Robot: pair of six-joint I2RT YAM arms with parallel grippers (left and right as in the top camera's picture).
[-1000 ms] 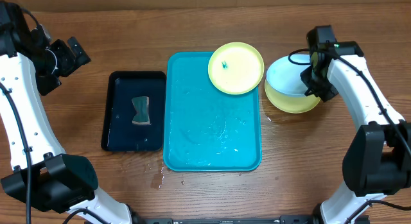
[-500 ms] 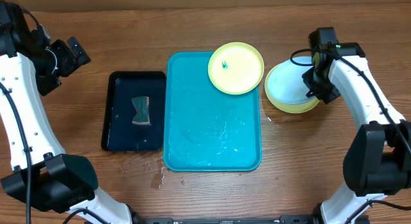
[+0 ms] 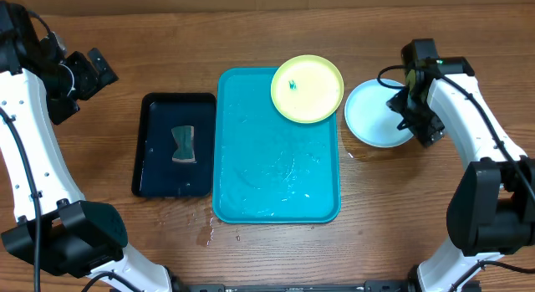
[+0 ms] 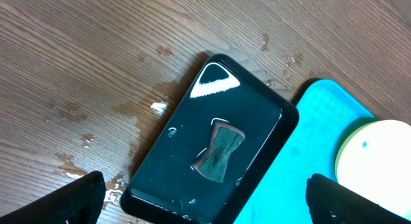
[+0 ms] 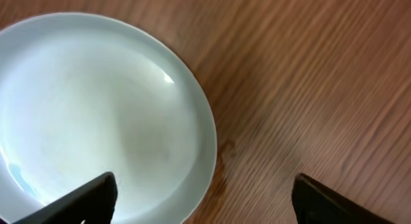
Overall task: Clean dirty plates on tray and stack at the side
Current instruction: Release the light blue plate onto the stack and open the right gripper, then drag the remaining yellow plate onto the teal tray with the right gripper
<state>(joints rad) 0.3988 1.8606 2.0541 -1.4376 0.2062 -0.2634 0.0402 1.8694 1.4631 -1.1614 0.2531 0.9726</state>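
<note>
When reading the station from left to right, note first the left gripper (image 4: 205, 185), hanging above the far left of the brown wooden table (image 3: 251, 28), fingers spread wide and carrying nothing. Just right of it: narrow black rectangular plastic tray (image 3: 147, 162), holding shallow water and a dark waisted sponge (image 3: 183, 146). Just beside that: large bright cyan-blue rectangular plastic tray (image 3: 276, 179), wet, with one round pale yellow-green plastic plate (image 3: 311, 93) resting across its far right corner, partly over the rim, and bearing a small blue smear (image 3: 292, 84). Right of the tray, on the table: round light cyan plastic plate (image 3: 374, 115), apparently clean. Possible further plate beneath it: not determinable. Directly over its right rim: right gripper (image 5: 205, 185), fingers apart, gripping nothing.

Step in hand, as judged: release of the light cyan plate at the stacking spot.

- Raise the right gripper straight up until well clear of the rim.
- Avoid sideways travel while low, to prevent brushing the rim and sliding the plate off its place.
- Only then swing left toward the yellow-green plate.
- Treat the smear as uncleaned work.
</note>
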